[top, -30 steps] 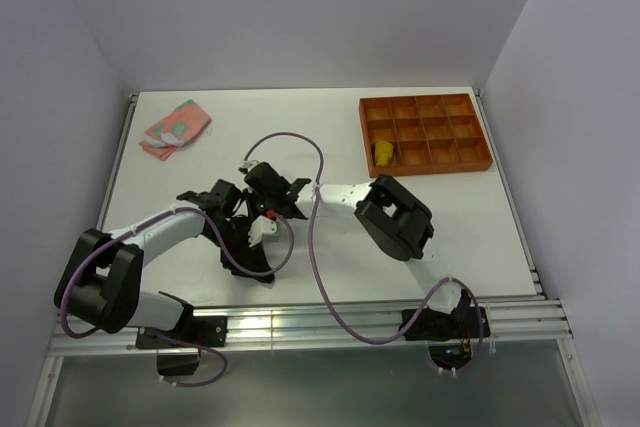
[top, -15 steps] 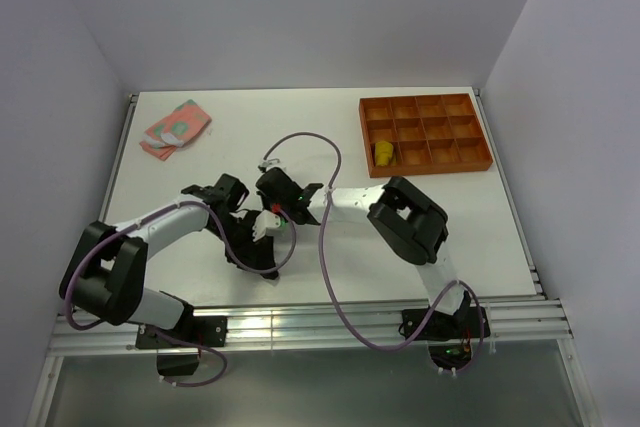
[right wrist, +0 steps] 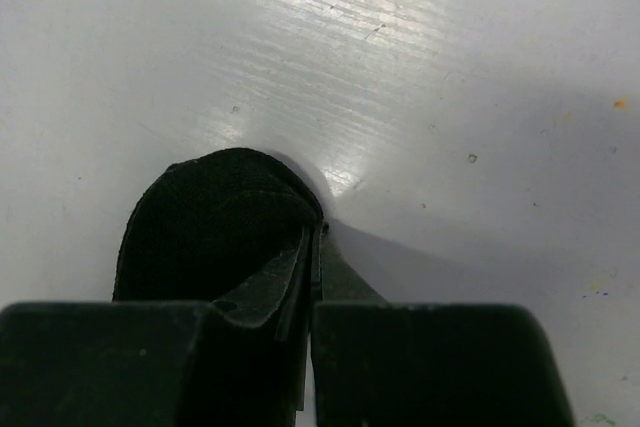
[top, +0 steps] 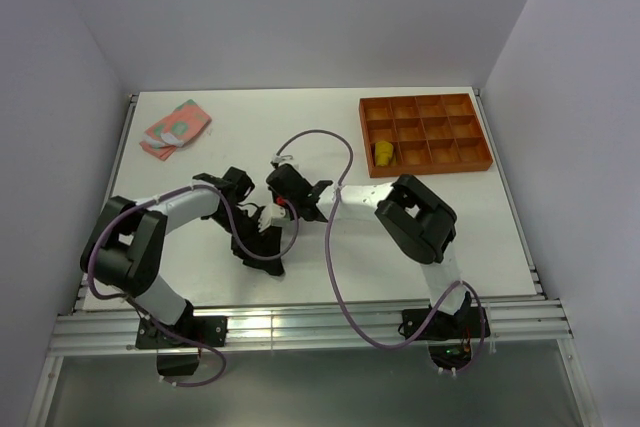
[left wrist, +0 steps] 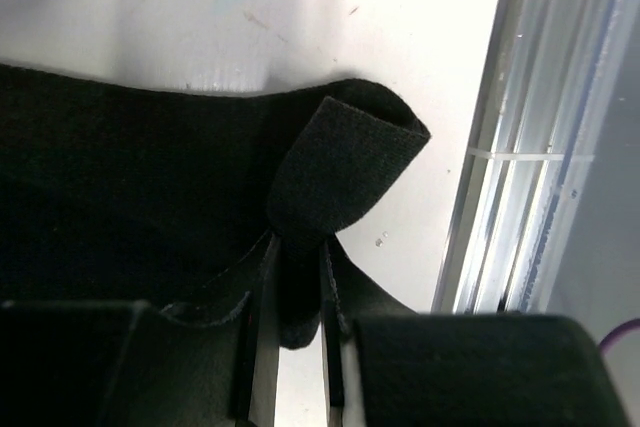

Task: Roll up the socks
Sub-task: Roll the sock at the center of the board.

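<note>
The black sock (left wrist: pixel 130 167) lies on the tabletop (top: pixel 450 227) between the two arms, close to the near rail (left wrist: pixel 520 147). Both claws have hold of it. The left claw (left wrist: pixel 297 257) is all but closed, pinching a fold that stands up as a small loop just past its tips. The right claw (right wrist: pixel 312 247) is pressed together on a rounded bunch of the same fabric. The sock looks light, limp and slightly grippy. It should bend wherever it is pushed and sag or unroll once it is let go, so the best hold is probably a thick fold or the cuff edge, not a single layer that could slip out. The two claws sit very near each other, so a bump between them is the main risk. The right arm's purple cable (top: pixel 330 247) also loops low beside the work. The pink sock (top: pixel 176 127) lies well apart at the far left. The yellow sock (top: pixel 382 153) sits in a left-hand compartment of the tray (top: pixel 450 127) at the far right. Neither is in the way.
</note>
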Robot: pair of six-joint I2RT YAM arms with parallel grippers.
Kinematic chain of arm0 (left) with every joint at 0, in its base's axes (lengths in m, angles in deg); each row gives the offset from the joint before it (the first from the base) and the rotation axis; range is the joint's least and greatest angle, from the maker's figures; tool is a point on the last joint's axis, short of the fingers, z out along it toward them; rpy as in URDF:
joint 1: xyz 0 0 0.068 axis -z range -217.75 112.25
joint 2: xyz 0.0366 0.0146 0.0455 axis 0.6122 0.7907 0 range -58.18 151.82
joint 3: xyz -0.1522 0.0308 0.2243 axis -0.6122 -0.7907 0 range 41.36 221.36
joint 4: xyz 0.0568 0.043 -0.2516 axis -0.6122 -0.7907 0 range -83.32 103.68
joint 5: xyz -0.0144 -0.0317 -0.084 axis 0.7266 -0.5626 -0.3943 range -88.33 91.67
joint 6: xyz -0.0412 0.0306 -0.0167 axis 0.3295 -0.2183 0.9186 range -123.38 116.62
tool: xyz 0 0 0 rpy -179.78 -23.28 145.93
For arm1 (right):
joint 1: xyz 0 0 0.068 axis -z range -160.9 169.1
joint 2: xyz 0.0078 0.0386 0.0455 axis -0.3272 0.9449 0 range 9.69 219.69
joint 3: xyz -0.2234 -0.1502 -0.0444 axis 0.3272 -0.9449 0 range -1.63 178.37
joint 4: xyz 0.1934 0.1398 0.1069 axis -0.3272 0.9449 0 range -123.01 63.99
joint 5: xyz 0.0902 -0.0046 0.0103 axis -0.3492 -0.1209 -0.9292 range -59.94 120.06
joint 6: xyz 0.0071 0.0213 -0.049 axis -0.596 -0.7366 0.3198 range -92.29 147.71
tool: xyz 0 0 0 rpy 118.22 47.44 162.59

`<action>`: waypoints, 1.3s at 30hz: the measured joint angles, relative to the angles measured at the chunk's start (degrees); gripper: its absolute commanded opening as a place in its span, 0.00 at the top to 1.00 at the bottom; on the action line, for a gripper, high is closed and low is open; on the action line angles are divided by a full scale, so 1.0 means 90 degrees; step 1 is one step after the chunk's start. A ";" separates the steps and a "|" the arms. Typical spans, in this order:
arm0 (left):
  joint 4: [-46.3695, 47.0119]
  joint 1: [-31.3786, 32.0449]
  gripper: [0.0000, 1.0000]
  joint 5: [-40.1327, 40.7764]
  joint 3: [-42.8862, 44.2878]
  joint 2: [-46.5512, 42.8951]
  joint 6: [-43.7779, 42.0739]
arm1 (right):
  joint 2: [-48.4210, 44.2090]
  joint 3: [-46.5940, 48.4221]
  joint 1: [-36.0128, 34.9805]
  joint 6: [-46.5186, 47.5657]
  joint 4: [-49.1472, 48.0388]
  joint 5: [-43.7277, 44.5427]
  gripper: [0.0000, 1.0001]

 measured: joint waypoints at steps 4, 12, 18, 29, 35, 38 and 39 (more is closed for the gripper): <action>-0.0204 -0.0087 1.00 -0.0265 0.0226 0.0330 -0.0272 | 0.0000 0.0007 0.0070 0.0002 -0.0005 -0.0017 0.98; -0.1035 -0.0627 1.00 -0.0712 0.0891 0.1494 -0.0901 | 0.0015 0.0012 0.0175 -0.0005 -0.0046 -0.0034 0.98; -0.1452 -0.0714 1.00 -0.0979 0.1144 0.1885 -0.1343 | 0.0034 0.0024 0.0180 -0.0017 -0.0097 -0.0015 0.93; -0.1571 -0.0726 1.00 -0.1292 0.1387 0.2169 -0.1693 | -0.0092 -0.0202 0.0311 -0.0131 -0.0525 0.0151 0.43; -0.1445 -0.0840 1.00 -0.1277 0.1217 0.2169 -0.1110 | -0.0073 0.0189 0.0403 -0.0243 0.0576 0.0794 0.41; -0.1479 -0.1110 1.00 -0.1236 0.1044 0.2193 -0.0578 | -0.0036 0.0408 0.0534 -0.0330 0.1217 0.1122 0.41; -0.1484 -0.1156 1.00 -0.1212 0.1018 0.2193 -0.0464 | -0.0005 0.0495 0.0593 -0.0357 0.1428 0.1248 0.41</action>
